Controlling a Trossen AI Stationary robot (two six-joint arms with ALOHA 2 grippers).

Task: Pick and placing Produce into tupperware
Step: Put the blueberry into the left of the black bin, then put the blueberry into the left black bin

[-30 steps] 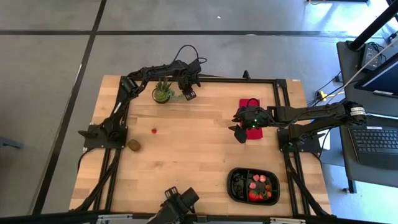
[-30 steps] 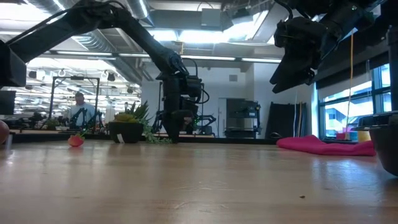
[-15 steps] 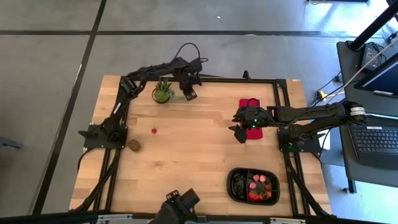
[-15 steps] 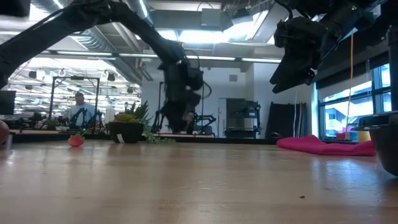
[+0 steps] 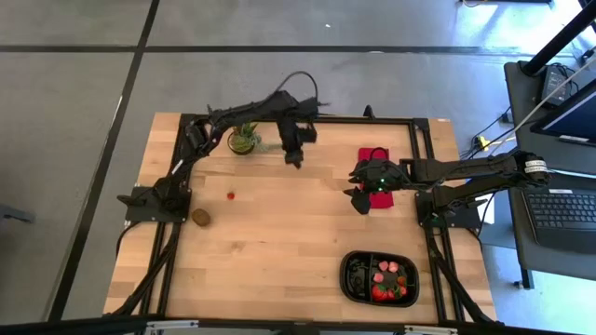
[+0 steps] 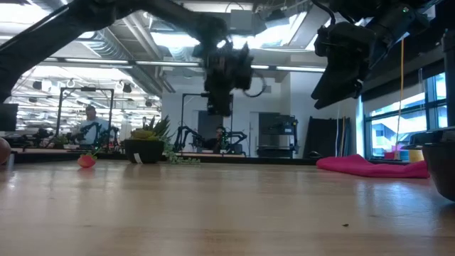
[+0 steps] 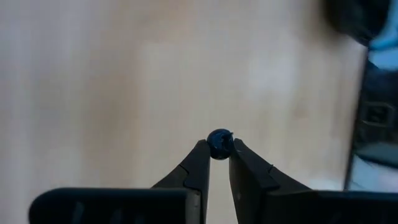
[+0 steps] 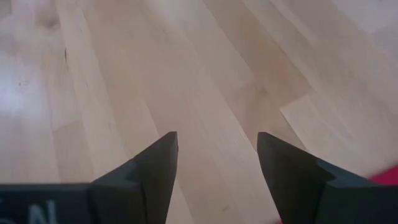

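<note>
As lifted, berry [image 7: 219, 144] btwn left jaws

The fruit pieces inside the tupperware [image 5: 379, 277] are too small to be told apart, and only its dark edge is seen in the low view. Near the tupperware, the red cloth [image 5: 375, 175] is partly covered by the right gripper [image 5: 359, 200].

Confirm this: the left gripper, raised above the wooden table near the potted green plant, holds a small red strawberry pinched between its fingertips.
Not quite. The left gripper, raised above the wooden table near the potted green plant, pinches a small dark blue round berry, not a red strawberry. The left wrist view shows it between the fingertips.
</note>
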